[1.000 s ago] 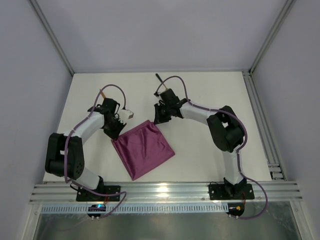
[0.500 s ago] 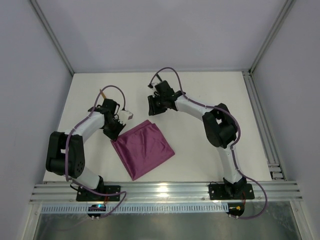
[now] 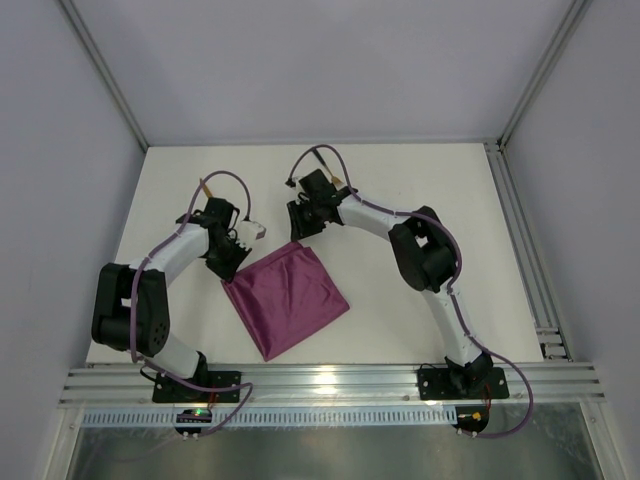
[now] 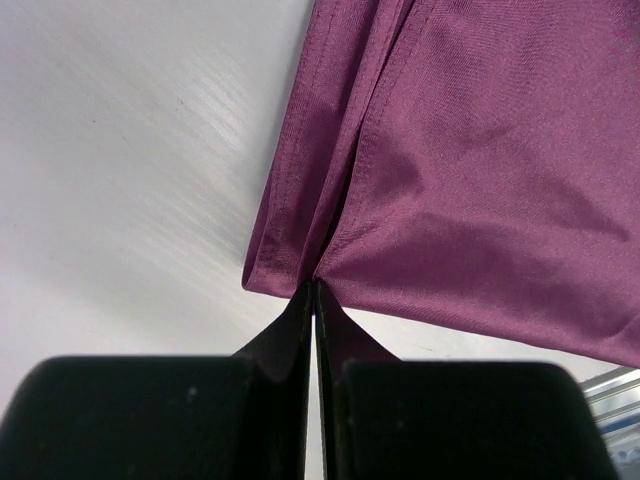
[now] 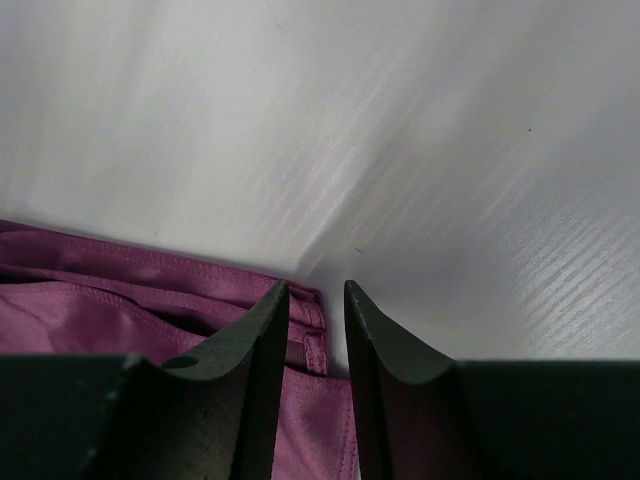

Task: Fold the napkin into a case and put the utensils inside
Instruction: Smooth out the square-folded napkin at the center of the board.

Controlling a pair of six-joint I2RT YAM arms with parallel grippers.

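The magenta napkin (image 3: pixel 290 295) lies folded into a tilted square on the white table. My left gripper (image 3: pixel 228 268) is at its left corner. In the left wrist view the left gripper (image 4: pixel 315 287) is shut, its tips pinching the napkin (image 4: pixel 480 180) where the hem gathers into creases. My right gripper (image 3: pixel 298 230) hovers at the napkin's far corner. In the right wrist view the right gripper (image 5: pixel 317 290) is open, and the layered corner of the napkin (image 5: pixel 120 300) lies loose under the gap. The utensils are partly in view behind the grippers.
The white table (image 3: pixel 420 200) ends in an aluminium rail (image 3: pixel 330 385) at the near edge, where both arm bases are bolted. Another rail (image 3: pixel 525 250) runs along the right side. Grey walls and frame posts close in the back and sides.
The right gripper has gone from shut to open and its arm has swung left and slightly farther back over the napkin's far corner. The left arm and napkin have stayed put.
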